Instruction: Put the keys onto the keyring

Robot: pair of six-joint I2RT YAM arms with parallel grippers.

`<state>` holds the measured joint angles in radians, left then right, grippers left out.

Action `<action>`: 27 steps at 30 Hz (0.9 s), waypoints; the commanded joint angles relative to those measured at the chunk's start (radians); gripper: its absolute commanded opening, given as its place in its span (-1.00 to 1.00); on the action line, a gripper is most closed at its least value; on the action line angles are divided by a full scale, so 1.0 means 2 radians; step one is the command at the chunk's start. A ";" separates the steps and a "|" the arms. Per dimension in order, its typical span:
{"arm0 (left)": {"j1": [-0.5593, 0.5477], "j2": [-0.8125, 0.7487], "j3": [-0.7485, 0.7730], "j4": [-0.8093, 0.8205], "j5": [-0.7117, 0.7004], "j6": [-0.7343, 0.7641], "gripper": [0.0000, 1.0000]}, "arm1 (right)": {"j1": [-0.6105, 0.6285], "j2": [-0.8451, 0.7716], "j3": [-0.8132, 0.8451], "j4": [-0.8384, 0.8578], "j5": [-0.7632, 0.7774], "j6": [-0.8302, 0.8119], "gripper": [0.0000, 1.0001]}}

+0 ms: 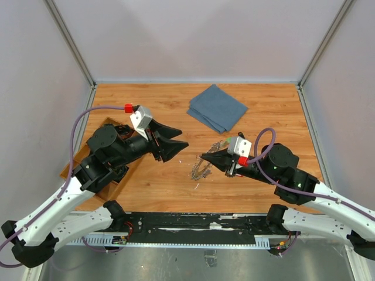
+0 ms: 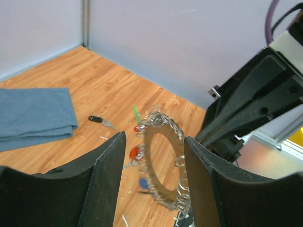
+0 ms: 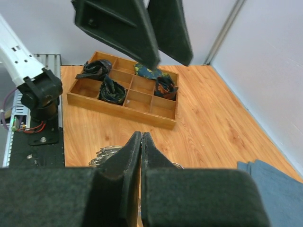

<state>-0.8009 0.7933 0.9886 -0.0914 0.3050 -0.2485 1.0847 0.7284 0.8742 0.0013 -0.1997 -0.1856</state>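
One keyring (image 2: 165, 126), one loose black key (image 2: 96, 119) near one folded blue cloth (image 2: 33, 116).

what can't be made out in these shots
- right wrist view: the right gripper's shut fingers hide most of the keyring and where they meet it
- left wrist view: the left gripper's fingers cover part of the keyring's rim
- top view: the keys are too small to count

Wood-grain tabletop (image 1: 269, 99) under even, soft light. Closed in on three sides by plain pale walls (image 1: 193, 35), metal posts (image 1: 70, 38) at far corners.
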 commanded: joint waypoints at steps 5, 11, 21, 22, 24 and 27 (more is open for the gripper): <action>-0.003 0.031 -0.001 -0.010 -0.042 -0.023 0.14 | 0.000 -0.005 0.012 0.059 -0.034 0.001 -0.99; -0.002 0.032 -0.025 0.001 -0.007 -0.033 0.13 | 0.000 -0.012 0.011 0.069 -0.025 0.005 -0.99; -0.003 0.031 -0.040 0.016 0.045 -0.032 0.12 | 0.000 -0.010 0.014 0.074 -0.021 0.014 -0.99; -0.003 0.034 -0.040 0.017 0.049 -0.032 0.12 | 0.000 -0.009 0.015 0.075 -0.021 0.014 -0.99; -0.003 0.039 -0.038 0.018 0.056 -0.031 0.12 | 0.000 -0.008 0.014 0.076 -0.021 0.016 -0.99; -0.004 0.045 -0.035 0.019 0.067 -0.028 0.12 | 0.000 -0.007 0.013 0.079 -0.016 0.017 -0.99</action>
<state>-0.8009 0.8700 0.9047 -0.0895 0.3836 -0.3122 1.0847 0.7208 0.8742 0.0704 -0.2420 -0.1715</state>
